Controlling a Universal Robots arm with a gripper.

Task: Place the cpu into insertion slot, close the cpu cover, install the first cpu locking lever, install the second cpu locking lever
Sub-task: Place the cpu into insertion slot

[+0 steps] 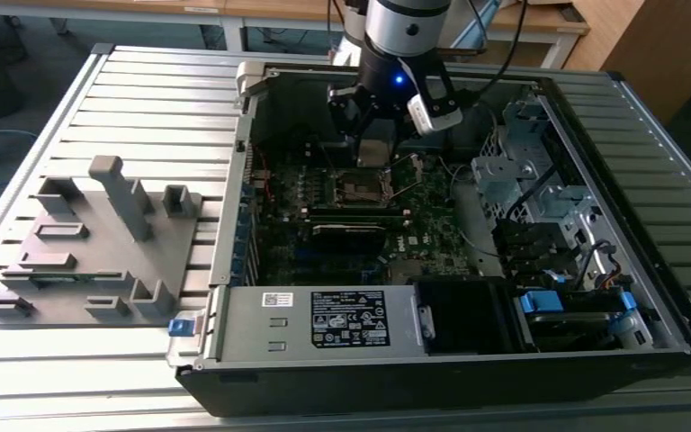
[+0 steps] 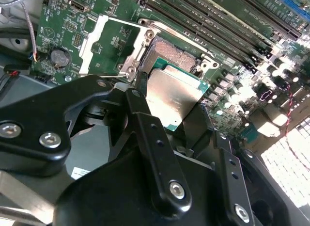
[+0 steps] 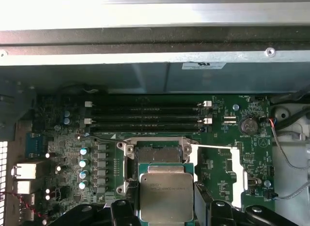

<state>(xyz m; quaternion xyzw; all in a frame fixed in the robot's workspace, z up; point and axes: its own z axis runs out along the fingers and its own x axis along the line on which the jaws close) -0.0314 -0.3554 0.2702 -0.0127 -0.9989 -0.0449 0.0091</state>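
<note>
Table [image 1: 141, 81]: grey metal top, slatted, ribs running across. Two items directly on it.
PC case [image 1: 321, 360]: black, open, lying on side, at centre and exterior view's right.
Fixture plate [image 1: 94, 261]: grey, flat, with upright blocks and posts, at exterior view's left, just beside case; contact not discernible.

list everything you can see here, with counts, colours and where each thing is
cpu: 1, silver-grey, between the fingers, by the slot
slot: 1, dark with metal rim, on the motherboard, uncovered
cover: 1, silvery, swung open beside the slot
motherboard: 1, green, inside the case
memory slots: several, black, long, beside the slot
coin battery: 1, silver, on the motherboard
case: 1, black and grey, on the table
fixture: 1, grey, on the exterior view's left of the case
table: 1, grey, slatted
gripper: 1, black, shut on the cpu
</note>
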